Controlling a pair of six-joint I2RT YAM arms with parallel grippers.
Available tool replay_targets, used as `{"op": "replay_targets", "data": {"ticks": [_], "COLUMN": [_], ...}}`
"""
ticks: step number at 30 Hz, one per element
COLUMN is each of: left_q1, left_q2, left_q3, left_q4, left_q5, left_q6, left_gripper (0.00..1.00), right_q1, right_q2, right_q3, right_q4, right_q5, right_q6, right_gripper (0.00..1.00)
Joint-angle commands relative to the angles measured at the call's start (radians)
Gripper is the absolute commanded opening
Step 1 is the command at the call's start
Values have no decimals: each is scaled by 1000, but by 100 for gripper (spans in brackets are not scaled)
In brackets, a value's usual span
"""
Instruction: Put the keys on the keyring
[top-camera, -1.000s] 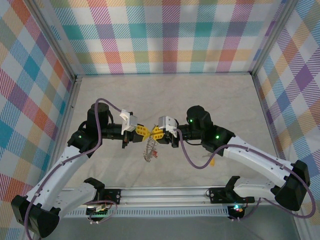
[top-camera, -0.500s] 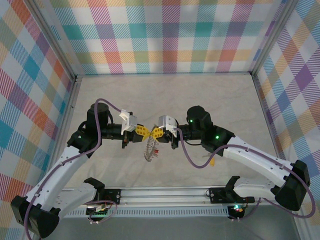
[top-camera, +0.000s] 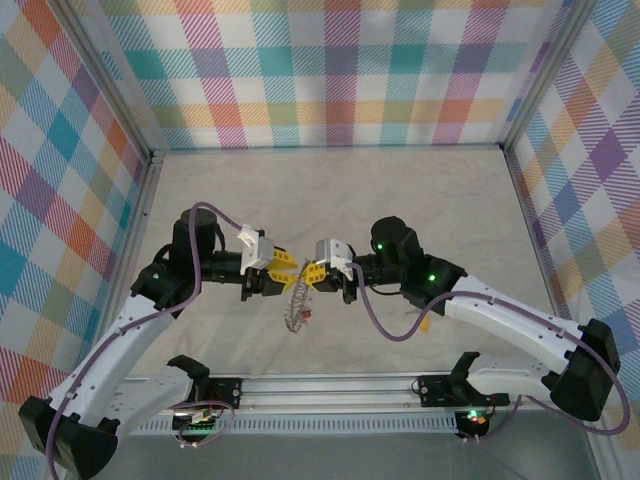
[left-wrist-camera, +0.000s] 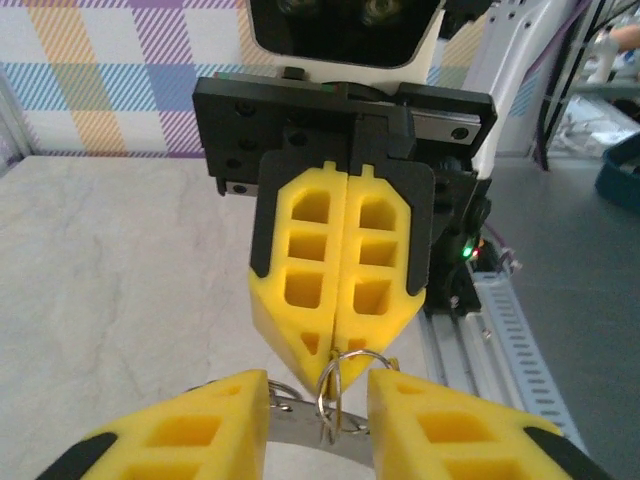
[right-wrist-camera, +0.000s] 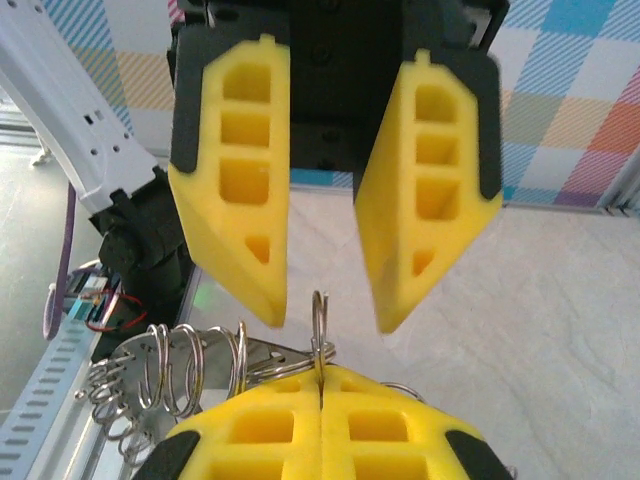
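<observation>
A: How is the right gripper (left-wrist-camera: 345, 342) set?
B: Its yellow plastic fingers (right-wrist-camera: 290, 402), moulded with square hollows, are pressed flat together. Their tips pinch a thin upright wire loop of the keyring (right-wrist-camera: 270, 357).
A: And the left gripper (right-wrist-camera: 327, 300)?
B: Spread, one wedge-shaped finger on each side of that same loop. Whether either finger touches it, I cannot tell.
A: What is the keyring like?
B: A flat, shiny metal band carrying a close row of small silver wire rings. Seen from above, the keyring (top-camera: 296, 303) hangs beneath the two meeting grippers, over the pale marbled table (top-camera: 450, 200), with a speck of red near its lower end.
A: Around it?
B: Plaid fabric walls (top-camera: 350, 70)
</observation>
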Motion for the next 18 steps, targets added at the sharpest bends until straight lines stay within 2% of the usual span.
{"op": "replay_targets", "data": {"ticks": [1, 6, 18], "left_q1": [-11, -12, -11], "left_q2": [-26, -12, -12], "left_q3": [47, 64, 17], "left_q4": [-86, -213, -151], "left_q5": [-59, -118, -86], "left_q6": [73, 169, 132], "left_gripper": [35, 35, 36], "right_q1": [5, 5, 5], "right_q2": [21, 41, 75], "right_q3": [88, 125, 157], "right_q4": [-124, -186, -208], "right_q5": [2, -1, 4], "right_q6": [-73, -70, -19], "right_gripper": [0, 0, 0]}}
